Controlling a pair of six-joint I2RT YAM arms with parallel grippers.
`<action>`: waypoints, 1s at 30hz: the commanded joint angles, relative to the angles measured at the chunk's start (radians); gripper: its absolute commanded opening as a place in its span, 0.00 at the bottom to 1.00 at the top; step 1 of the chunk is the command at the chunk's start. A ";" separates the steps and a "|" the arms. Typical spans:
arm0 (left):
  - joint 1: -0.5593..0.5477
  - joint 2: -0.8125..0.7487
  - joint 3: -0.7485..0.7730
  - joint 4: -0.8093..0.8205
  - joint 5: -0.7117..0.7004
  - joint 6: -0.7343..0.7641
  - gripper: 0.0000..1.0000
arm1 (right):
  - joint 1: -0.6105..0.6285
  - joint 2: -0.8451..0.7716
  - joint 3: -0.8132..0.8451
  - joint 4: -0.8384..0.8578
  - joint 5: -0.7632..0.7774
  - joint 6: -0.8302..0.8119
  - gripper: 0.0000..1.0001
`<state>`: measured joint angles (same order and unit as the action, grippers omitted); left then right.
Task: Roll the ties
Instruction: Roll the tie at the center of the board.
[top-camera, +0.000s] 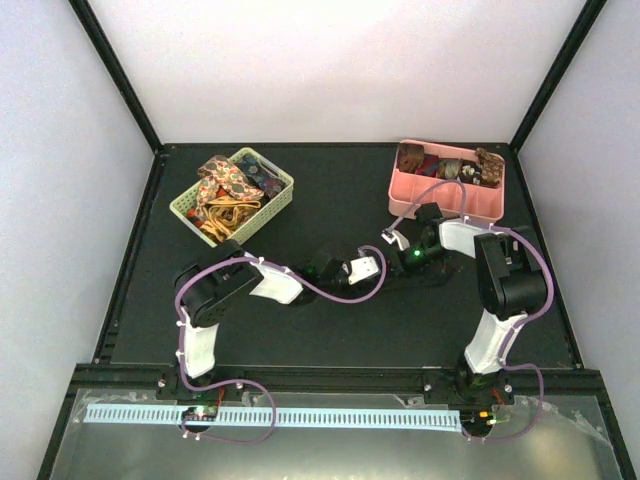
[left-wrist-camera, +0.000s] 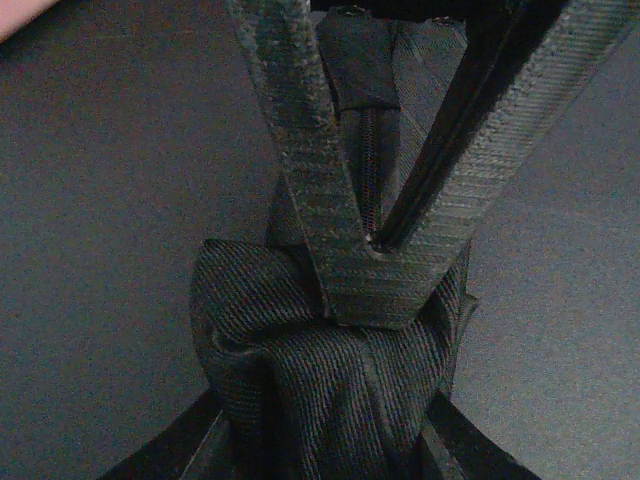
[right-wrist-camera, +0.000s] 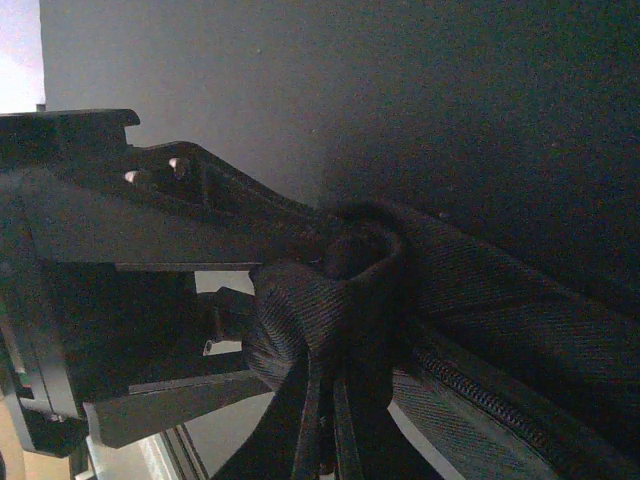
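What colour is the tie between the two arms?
The tie is solid black; clearest in left wrist view.

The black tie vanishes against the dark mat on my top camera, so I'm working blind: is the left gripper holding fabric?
Observer: Yes. On the left wrist view the left gripper has its fingertips closed on the black tie, which is bunched between them.
Operator: And the right one?
Observer: The right gripper is shut, with the tie's fabric wadded around its tips.
Operator: Any unrolled length?
Observer: A flat stretch with a zipper trails toward the lower right of the right wrist view.
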<state>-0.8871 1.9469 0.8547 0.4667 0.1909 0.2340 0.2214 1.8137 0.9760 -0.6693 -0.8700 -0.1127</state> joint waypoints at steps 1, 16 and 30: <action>0.002 0.012 0.011 0.009 -0.001 -0.006 0.26 | 0.000 0.027 0.006 -0.022 0.030 -0.018 0.02; -0.007 0.010 0.010 0.049 -0.030 -0.055 0.53 | -0.004 0.036 -0.015 -0.003 0.008 -0.010 0.02; -0.016 0.004 -0.022 0.121 -0.028 -0.052 0.58 | -0.004 0.044 -0.014 0.000 0.008 -0.003 0.02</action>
<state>-0.8974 1.9583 0.8528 0.4915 0.1566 0.1818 0.2127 1.8366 0.9741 -0.6609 -0.8753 -0.1173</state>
